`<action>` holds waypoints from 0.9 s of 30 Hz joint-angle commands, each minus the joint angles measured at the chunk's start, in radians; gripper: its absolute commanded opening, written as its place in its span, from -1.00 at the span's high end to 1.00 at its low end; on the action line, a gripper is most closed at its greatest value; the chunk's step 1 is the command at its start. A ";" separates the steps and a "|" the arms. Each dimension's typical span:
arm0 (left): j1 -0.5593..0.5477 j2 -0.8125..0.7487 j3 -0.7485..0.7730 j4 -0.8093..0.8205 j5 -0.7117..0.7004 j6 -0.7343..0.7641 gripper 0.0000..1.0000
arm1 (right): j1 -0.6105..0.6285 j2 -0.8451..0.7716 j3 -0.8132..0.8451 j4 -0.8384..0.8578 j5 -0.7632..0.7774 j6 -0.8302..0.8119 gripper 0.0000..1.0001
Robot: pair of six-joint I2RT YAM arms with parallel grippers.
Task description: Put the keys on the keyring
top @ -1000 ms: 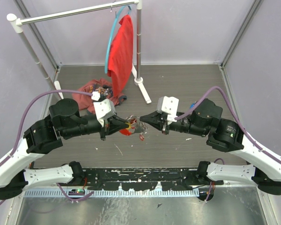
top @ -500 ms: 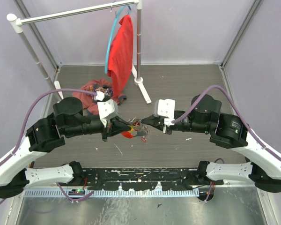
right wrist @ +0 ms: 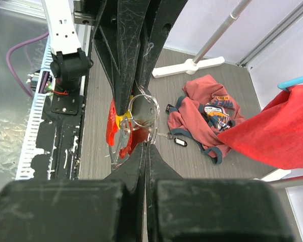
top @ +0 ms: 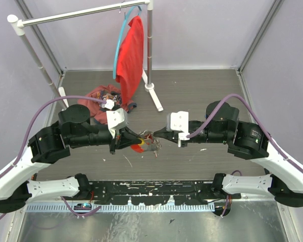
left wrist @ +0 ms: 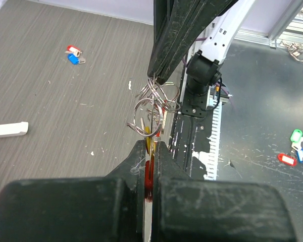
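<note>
The keyring (top: 147, 137), a cluster of thin metal rings with a red tag and a yellow piece, hangs above the table between my two grippers. My left gripper (top: 137, 139) is shut on the red tag (left wrist: 149, 171), and the rings (left wrist: 150, 107) stick out past its tips. My right gripper (top: 154, 136) is shut on the edge of one ring (right wrist: 141, 108). In the right wrist view (right wrist: 146, 145) the red tag (right wrist: 111, 126) hangs to the left. A red and a blue tagged key (left wrist: 73, 54) lie on the floor, apart from both grippers.
A crumpled red shirt (top: 98, 98) lies at the back left, with a small black tag (right wrist: 180, 142) beside it. A clothes rack (top: 149, 50) holds a red cloth (top: 131, 55). More tagged keys (left wrist: 294, 147) lie on the metal strip at the near edge.
Both my grippers have moved slightly towards the near edge, and their tips still meet at the keyring.
</note>
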 commanded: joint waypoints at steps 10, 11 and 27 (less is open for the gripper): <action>0.001 0.004 0.036 0.033 0.032 -0.028 1.00 | 0.000 -0.017 0.068 -0.042 -0.082 -0.028 0.99; 0.001 0.004 0.036 0.033 0.035 -0.030 1.00 | 0.000 -0.017 0.072 -0.049 -0.084 -0.029 0.99; 0.001 0.026 0.041 0.024 0.071 -0.042 1.00 | 0.001 -0.022 0.090 -0.085 -0.150 -0.021 0.99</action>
